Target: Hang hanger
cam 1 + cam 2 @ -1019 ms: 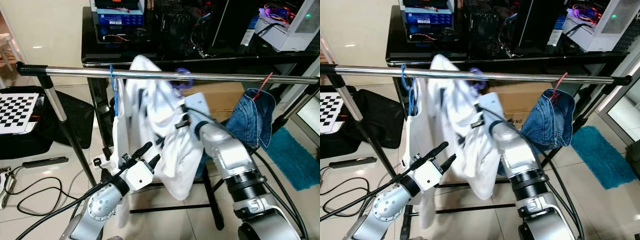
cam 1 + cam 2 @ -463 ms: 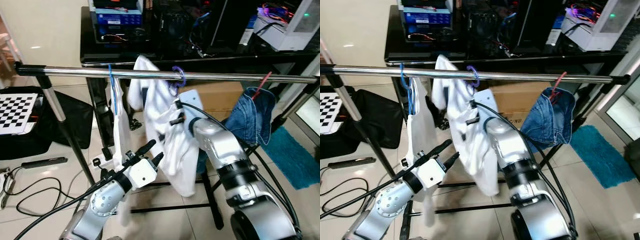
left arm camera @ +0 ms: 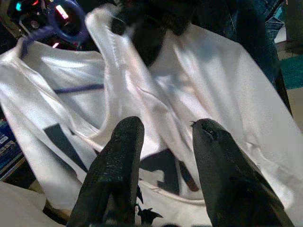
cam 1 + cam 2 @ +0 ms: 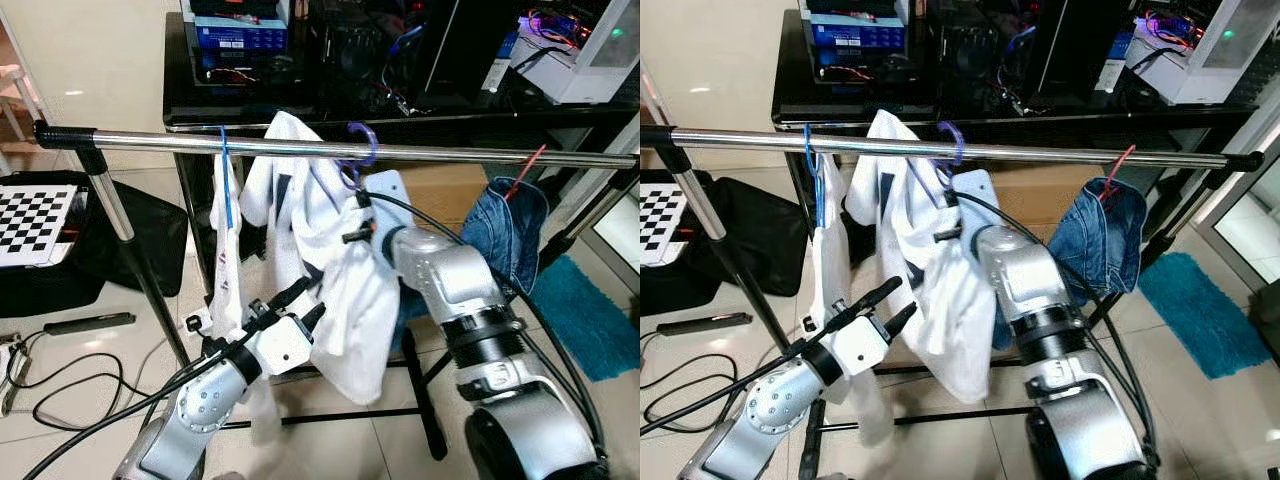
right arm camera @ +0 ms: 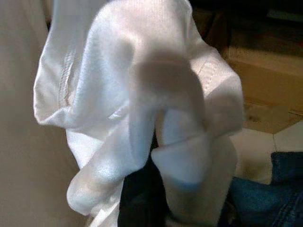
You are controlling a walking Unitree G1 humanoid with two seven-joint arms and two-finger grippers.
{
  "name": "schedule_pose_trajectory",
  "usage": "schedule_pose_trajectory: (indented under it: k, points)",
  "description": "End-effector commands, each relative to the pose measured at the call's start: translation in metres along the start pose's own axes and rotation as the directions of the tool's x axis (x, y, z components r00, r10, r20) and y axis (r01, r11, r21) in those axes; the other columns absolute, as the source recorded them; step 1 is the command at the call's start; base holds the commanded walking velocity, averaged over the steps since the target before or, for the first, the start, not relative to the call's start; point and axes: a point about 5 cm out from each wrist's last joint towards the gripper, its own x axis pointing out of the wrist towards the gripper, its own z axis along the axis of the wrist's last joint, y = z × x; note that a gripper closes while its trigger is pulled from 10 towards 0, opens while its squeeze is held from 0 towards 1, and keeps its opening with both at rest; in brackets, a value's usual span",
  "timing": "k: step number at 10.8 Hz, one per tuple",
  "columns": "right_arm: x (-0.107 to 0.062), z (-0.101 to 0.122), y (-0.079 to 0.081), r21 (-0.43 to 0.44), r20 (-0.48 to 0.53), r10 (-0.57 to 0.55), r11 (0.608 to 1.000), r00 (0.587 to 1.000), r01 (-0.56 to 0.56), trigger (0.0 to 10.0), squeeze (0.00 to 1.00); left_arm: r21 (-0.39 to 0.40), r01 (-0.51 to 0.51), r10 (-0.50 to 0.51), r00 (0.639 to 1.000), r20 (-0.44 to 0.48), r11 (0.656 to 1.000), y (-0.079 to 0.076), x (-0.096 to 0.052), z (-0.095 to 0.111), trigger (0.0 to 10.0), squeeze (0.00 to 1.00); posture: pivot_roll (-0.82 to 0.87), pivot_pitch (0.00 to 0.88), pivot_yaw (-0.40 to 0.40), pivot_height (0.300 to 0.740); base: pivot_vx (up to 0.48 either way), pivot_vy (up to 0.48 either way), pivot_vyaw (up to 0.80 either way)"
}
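Blue hanger (image 4: 226,170): on the rail (image 4: 150,143) at the left, carrying a white garment, as it was a second ago
Left gripper (image 4: 296,305): fingers parted, empty, still poised low by the shirt hem
Purple hanger (image 4: 362,143): hook now in front of the rail, not yet over it; a second ago it sat just under it
White shirt (image 4: 335,260): draped from that hanger, bunched
Right gripper (image 4: 352,222): buried in shirt cloth below the hook; grip cannot be told
Jeans (image 4: 510,230): hanging at far right on a red hanger (image 4: 523,172)
Judgement: hanging not done yet; the hook still has to go over the rail
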Motion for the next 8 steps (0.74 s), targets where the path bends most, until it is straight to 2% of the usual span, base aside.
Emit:
schedule_pose_trajectory:
  k: [1, 4, 7, 8]
  points:
    - [0.002, -0.018, -0.004, -0.006, -0.063, -0.024, 1.0, 0.998, 0.023, 10.0, 0.0, 0.009, 0.027, -0.027, 1.0, 0.009, 1.0, -0.004, 0.003, 0.004, 10.0, 0.0, 0.21, 0.087, -0.123, 0.74, 0.0, 0.0, 0.0]
    - [0.001, -0.018, 0.001, 0.005, -0.073, -0.017, 1.0, 0.997, 0.017, 10.0, 0.0, 0.003, 0.037, -0.037, 0.999, 0.01, 0.999, -0.006, 0.002, 0.005, 10.0, 0.0, 0.2, 0.093, -0.122, 0.74, 0.0, 0.0, 0.0]
    - [0.0, -0.029, 0.003, -0.012, -0.074, -0.009, 1.0, 0.997, 0.009, 10.0, 0.0, -0.008, 0.03, -0.03, 1.0, 0.004, 1.0, -0.007, 0.001, 0.004, 10.0, 0.0, 0.21, 0.094, -0.122, 0.74, 0.0, 0.0, 0.0]
    - [-0.001, -0.031, 0.001, -0.003, -0.047, -0.021, 1.0, 0.999, 0.021, 10.0, 1.0, -0.034, 0.007, -0.007, 1.0, 0.005, 0.999, -0.005, 0.002, 0.004, 10.0, 0.0, 0.21, 0.094, -0.121, 0.74, 0.0, 0.0, 0.0]
